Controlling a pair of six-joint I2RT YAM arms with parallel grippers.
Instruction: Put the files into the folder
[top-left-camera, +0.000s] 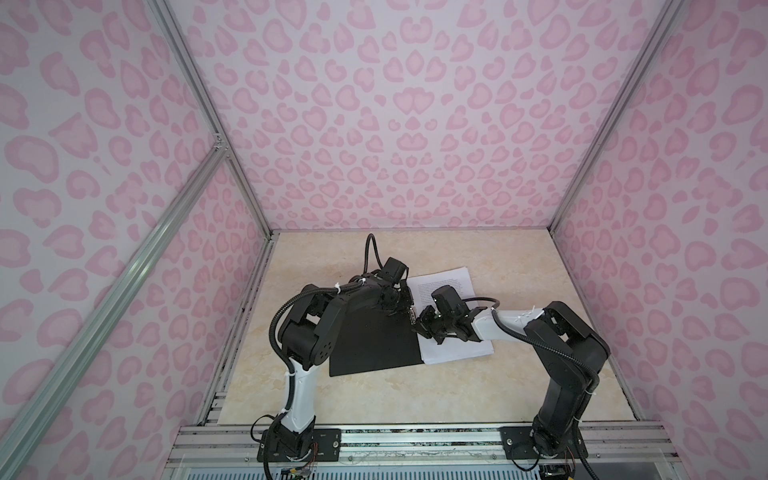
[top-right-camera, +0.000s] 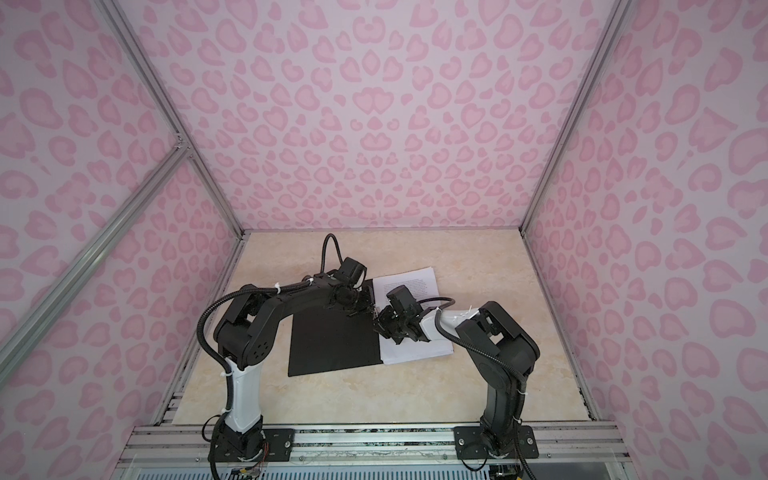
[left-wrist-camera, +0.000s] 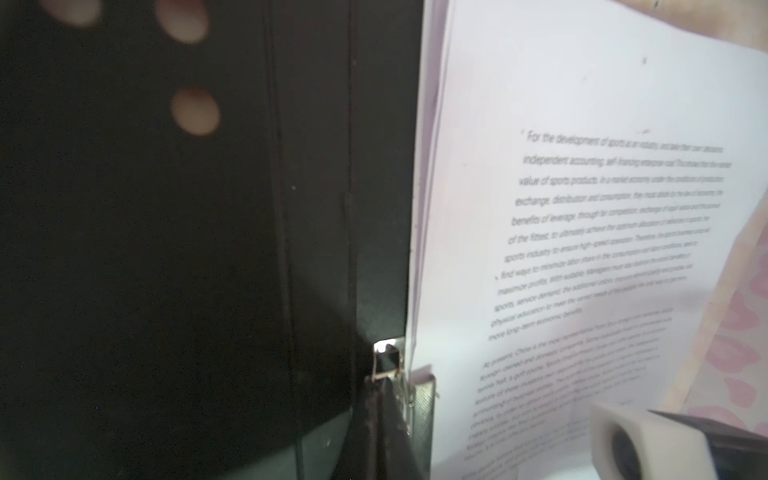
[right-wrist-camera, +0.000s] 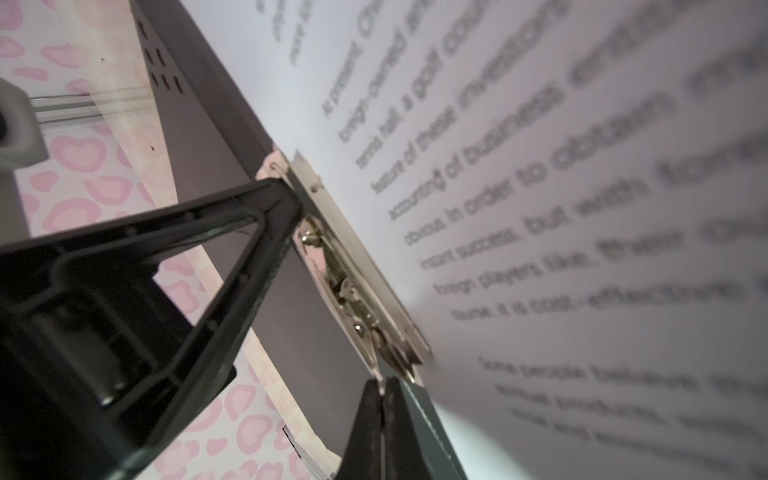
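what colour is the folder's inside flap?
Plain black. The folder shows it best in a top view.

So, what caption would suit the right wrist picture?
Right gripper pinches the folder's metal clip beside the printed files.

Print on the files was legible: "For the development of sports", "value of sports products". The right wrist view caught "in order to obtain" and "foreign players like". In both top views it was unreadable.
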